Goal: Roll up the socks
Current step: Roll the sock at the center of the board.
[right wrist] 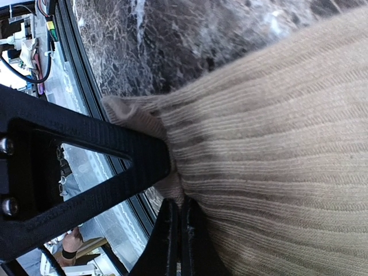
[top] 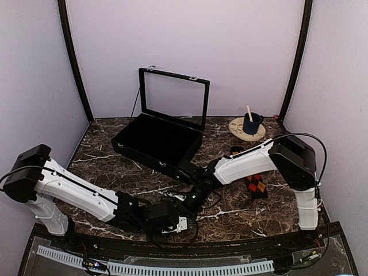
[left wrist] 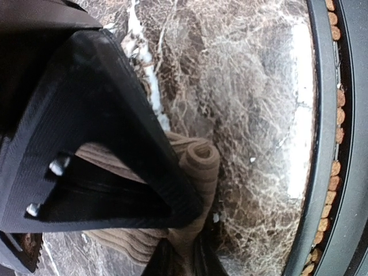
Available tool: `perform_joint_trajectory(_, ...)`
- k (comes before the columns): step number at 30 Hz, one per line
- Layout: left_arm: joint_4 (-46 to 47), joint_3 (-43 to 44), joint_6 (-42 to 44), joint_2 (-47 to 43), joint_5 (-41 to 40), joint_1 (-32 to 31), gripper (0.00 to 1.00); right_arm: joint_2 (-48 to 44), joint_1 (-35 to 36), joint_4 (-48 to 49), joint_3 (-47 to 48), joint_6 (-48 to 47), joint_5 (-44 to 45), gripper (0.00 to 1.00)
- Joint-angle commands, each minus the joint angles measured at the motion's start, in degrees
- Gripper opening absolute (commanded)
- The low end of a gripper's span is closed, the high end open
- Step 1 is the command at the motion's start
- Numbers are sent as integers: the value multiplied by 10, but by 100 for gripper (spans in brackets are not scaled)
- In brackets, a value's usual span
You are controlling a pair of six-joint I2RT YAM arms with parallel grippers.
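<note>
One sock lies tan-brown side up and fills the right wrist view [right wrist: 276,144]. In the left wrist view [left wrist: 201,164] one end of it is curled into a small roll. My left gripper [left wrist: 185,234] is shut on the sock just below that roll. My right gripper [right wrist: 172,192] is shut on a fold at the sock's edge. In the top view both grippers, left [top: 171,216] and right [top: 192,200], meet low over the table's front centre, and they hide the sock there. The second sock [top: 256,186], black with red-orange diamonds, lies apart at the right.
An open black box [top: 158,141] with its lid raised stands at the back centre. A blue mug [top: 251,122] with a stick in it sits on a round coaster [top: 237,131] at the back right. The table's front rim [left wrist: 322,172] runs close to the left gripper.
</note>
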Motion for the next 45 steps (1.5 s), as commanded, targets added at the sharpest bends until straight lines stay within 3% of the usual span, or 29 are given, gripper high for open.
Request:
perform_joint_trajectory(1,-51,-1,3,32,65,16,14,3,-2,-10,-20,8,12,0)
perform_joint_trajectory(19,-114,27,3,60,160,54,0,-9,-10,-5,-28,6,3,0)
perform_joint_trajectory(31,-168,80,0,79,237,88,0,-41,-12,-8,-53,-1,19,28)
perform_joint_trajectory(45,-209,123,-21,96,301,148,0,-106,-35,16,-125,7,50,29)
